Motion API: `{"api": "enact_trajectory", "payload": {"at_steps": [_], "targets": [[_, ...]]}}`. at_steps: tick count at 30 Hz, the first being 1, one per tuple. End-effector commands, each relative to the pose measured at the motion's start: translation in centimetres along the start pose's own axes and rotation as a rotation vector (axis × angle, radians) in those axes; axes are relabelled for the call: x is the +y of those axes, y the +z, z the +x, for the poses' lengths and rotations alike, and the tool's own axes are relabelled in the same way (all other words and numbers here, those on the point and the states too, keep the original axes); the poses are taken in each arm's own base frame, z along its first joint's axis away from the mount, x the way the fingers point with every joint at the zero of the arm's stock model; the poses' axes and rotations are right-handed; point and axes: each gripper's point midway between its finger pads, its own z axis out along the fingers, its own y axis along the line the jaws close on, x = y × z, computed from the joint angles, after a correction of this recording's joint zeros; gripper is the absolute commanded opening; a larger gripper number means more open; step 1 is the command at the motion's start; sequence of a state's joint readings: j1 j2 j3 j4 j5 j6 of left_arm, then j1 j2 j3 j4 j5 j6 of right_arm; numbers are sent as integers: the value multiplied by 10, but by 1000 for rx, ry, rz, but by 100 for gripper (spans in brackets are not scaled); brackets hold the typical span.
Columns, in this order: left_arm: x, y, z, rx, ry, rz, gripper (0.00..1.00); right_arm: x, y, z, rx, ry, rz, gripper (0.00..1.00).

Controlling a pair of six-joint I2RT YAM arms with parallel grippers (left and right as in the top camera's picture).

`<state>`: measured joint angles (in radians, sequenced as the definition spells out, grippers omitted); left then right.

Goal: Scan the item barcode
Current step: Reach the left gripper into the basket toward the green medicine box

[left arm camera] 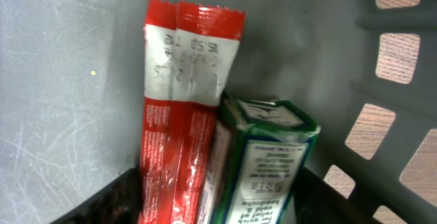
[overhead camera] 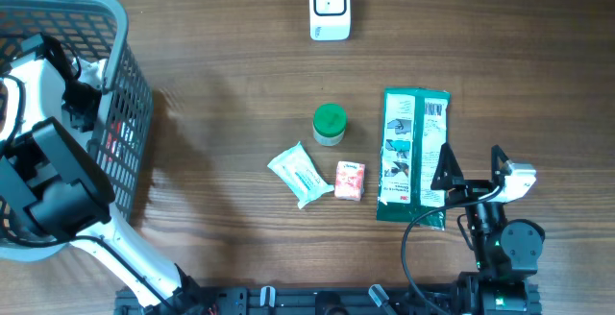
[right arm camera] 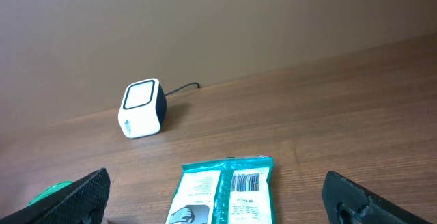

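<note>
In the left wrist view my left gripper is down inside the grey basket. Its black fingers press against a red foil packet on one side and a green-and-white box on the other. From overhead the left arm reaches into the basket and hides the jaws. The white barcode scanner stands at the table's far edge, also in the right wrist view. My right gripper is open beside a teal packet, whose barcode faces up.
A green-lidded jar, a white wipes pack and a small pink box lie mid-table, left of the teal packet. The basket's slotted wall stands close on the right of the left gripper.
</note>
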<state>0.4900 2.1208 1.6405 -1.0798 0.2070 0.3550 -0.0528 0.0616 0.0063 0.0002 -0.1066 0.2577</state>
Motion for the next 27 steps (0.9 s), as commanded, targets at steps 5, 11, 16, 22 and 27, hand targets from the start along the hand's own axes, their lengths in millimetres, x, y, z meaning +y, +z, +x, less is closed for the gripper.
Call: {"api": "enact_trajectory", "payload": {"at_steps": [5, 11, 16, 22, 27], "targets": [[17, 3, 8, 44, 7, -101, 34, 0, 0, -2, -10, 6, 3, 100], [66, -14, 8, 47, -139, -391, 27, 0, 0, -2, -9, 6, 3, 100], [112, -40, 21, 17, -402, -604, 100, 0, 0, -2, -9, 6, 3, 100], [93, -59, 5, -96, -431, -500, 100, 0, 0, -2, -9, 6, 3, 100], [66, -50, 4, -136, -728, -325, 100, 0, 0, -2, -10, 5, 3, 100]]}}
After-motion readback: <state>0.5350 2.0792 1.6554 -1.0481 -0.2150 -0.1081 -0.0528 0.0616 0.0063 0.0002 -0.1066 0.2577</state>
